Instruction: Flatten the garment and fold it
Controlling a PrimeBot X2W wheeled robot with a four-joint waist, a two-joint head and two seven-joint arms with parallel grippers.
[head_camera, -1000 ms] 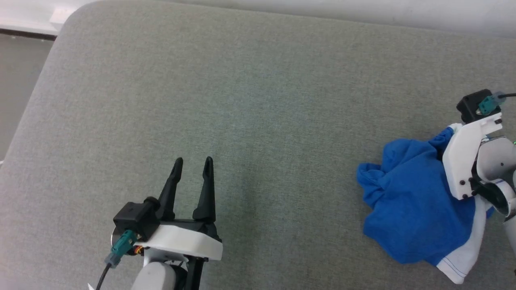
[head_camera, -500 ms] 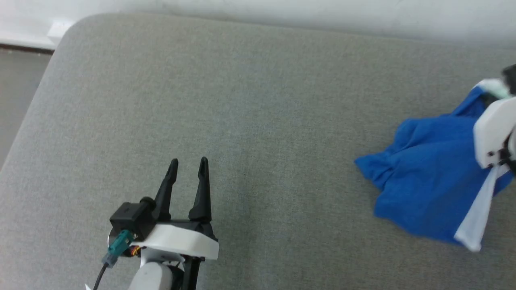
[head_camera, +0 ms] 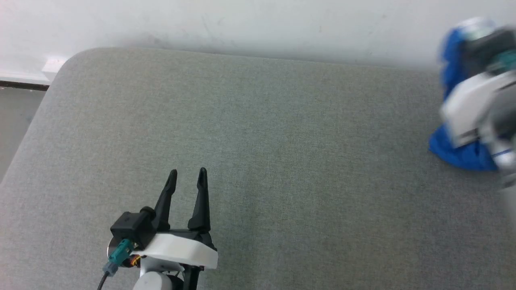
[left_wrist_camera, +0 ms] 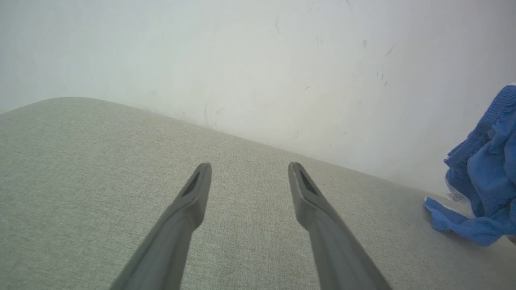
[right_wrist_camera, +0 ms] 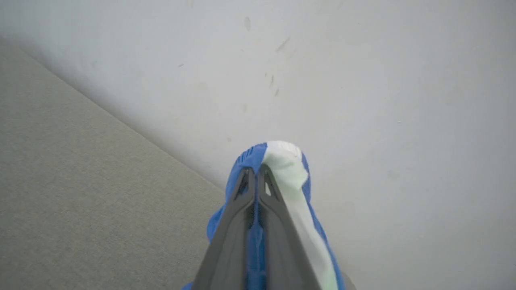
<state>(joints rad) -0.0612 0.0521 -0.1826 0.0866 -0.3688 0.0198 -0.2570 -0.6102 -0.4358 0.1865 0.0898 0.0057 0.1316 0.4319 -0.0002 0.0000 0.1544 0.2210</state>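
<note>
One pair of royal-blue shorts [left_wrist_camera: 483, 173] with a white stripe hangs bunched at the far right of the grey padded surface [head_camera: 282, 161], its lowest folds resting on the fabric near the white wall [head_camera: 242, 24]. Two grippers show. The right gripper [right_wrist_camera: 256, 171] is pinched tight on a blue-and-white fold of the shorts. The left gripper [head_camera: 187, 173] hovers with its fingers spread wide, holding nothing, well apart from the shorts.

Head camera looks down, wrist cameras low, sharing cushion [head_camera: 258, 161] and wall [head_camera: 242, 24].
</note>
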